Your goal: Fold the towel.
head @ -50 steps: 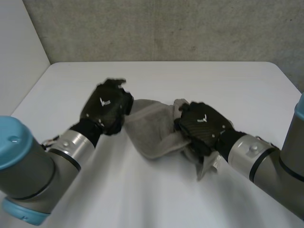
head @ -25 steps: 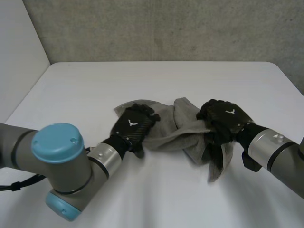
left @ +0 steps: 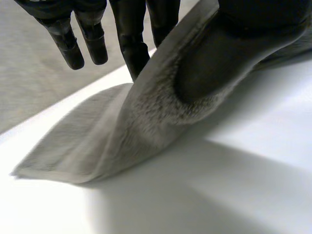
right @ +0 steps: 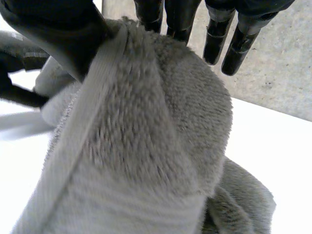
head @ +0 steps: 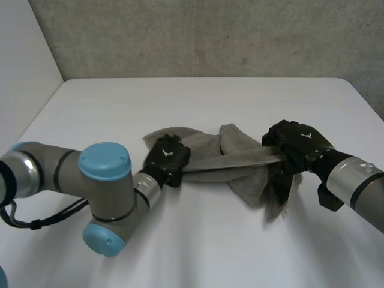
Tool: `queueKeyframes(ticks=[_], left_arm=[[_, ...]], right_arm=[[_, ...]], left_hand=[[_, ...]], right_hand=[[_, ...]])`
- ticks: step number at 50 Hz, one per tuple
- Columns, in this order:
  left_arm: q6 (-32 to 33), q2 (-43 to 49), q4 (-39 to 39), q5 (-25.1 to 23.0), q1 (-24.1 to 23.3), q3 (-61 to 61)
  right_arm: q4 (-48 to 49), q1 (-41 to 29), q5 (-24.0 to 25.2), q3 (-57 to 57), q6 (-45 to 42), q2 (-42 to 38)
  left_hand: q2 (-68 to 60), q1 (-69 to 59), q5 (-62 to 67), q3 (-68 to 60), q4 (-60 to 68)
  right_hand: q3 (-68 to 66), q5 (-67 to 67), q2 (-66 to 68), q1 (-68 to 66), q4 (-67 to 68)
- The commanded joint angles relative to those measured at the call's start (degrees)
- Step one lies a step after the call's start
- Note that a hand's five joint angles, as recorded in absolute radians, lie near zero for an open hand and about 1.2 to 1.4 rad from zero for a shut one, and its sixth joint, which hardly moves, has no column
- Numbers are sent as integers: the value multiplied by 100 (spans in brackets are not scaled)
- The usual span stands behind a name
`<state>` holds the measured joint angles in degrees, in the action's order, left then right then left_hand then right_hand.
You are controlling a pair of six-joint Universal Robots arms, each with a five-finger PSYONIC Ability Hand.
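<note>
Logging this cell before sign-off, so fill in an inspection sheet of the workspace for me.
Surface: white table.
Job's things: grey towel, bunched, one edge stretched between the hands, a part hanging under the right hand.
Clutter: nothing seen.
Hands: left hand pinches the towel's edge at one end; right hand pinches it at the other.
Cables: nothing seen near the towel.
Surroundings: grey wall behind the table.

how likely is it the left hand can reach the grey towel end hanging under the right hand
Probably not: the left hand is pinching the fuzzy grey towel at its other end, and the hanging end is over by the right hand.
</note>
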<state>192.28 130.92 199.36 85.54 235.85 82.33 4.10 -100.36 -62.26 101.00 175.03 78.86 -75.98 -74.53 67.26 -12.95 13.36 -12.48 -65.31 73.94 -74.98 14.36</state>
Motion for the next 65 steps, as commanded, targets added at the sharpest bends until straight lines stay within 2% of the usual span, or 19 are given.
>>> queueKeyframes(ticks=[1,5,6,7,8,9,17,19,21,25,26,27,28,36,46,57,60,62,65], left_arm=[[-15,-618,77,209,294,336],[-6,-937,77,200,286,592],[-6,-1067,77,200,260,722],[-6,-1216,77,200,251,845],[-6,-1218,77,200,251,847],[3,-1418,77,200,242,986],[-6,-2035,77,209,295,1479],[-6,-2123,68,209,321,1585],[3,-2333,24,200,443,1830],[-6,-2519,24,200,471,2086],[-6,-2579,24,192,462,2173],[3,-2641,16,200,462,2243],[3,-2642,15,200,462,2244],[-6,-2712,7,253,506,2411],[12,-2615,165,271,594,2499],[108,-1956,508,385,875,2288],[108,-1745,516,385,919,2174],[108,-1562,534,385,919,2095],[108,-1490,534,385,901,2042]], right_arm=[[-365,201,100,-46,-820,16],[-577,184,38,-90,-1024,-55],[-638,184,30,-98,-1076,-107],[-656,184,-14,-98,-1103,-151],[-656,184,-14,-98,-1103,-151],[-648,184,-58,-98,-1103,-169],[-621,219,-462,-63,-1112,-186],[-612,228,-515,-63,-1120,-186],[-621,245,-472,-20,-1112,-178],[-621,219,-463,16,-1112,-169],[-621,184,-437,42,-1112,-169],[-621,184,-436,42,-1112,-169],[-621,175,-428,42,-1120,-169],[-569,253,-419,16,-1577,-72],[-155,245,-445,200,-1534,121],[-164,315,-366,200,-1498,271],[-164,342,-366,200,-1498,271],[-164,351,-357,200,-1498,271],[-164,377,-348,200,-1498,271]], left_hand=[[-402,-547,274,295,-336],[-402,-547,274,295,-336],[-402,-547,274,295,-336],[-402,-547,274,295,-336],[-402,-547,274,295,-336],[-402,-547,274,295,-336],[-402,-547,274,295,-336],[-402,-547,274,295,-336],[-402,-547,274,295,-336],[-402,-547,274,295,-336],[-402,-547,274,295,-336],[-402,-547,274,295,-336],[-402,-547,274,295,-336],[-402,-547,274,295,-336],[-402,-547,274,295,-336],[0,-146,-127,295,-336],[639,493,-766,295,-336],[2948,2802,-3075,295,-336],[3212,3067,-3340,295,-336]], right_hand=[[248,-469,606,-502,-436],[248,-469,606,-502,-436],[248,41,96,8,-436],[248,1678,-1541,1645,-436],[248,1694,-1557,1662,-436],[248,2977,-2840,2944,-436],[248,4167,-4030,4135,-436],[248,4083,-3946,4051,-436],[248,3031,-2894,2999,-436],[248,2186,-2049,2153,-436],[248,967,-830,934,-436],[248,955,-818,922,-436],[248,-455,592,-488,-436],[248,-469,606,-502,-436],[248,-469,606,-502,-436],[248,-469,606,-502,-436],[248,-469,606,-502,-436],[248,-469,606,-502,-436],[248,-469,606,-502,-436]])
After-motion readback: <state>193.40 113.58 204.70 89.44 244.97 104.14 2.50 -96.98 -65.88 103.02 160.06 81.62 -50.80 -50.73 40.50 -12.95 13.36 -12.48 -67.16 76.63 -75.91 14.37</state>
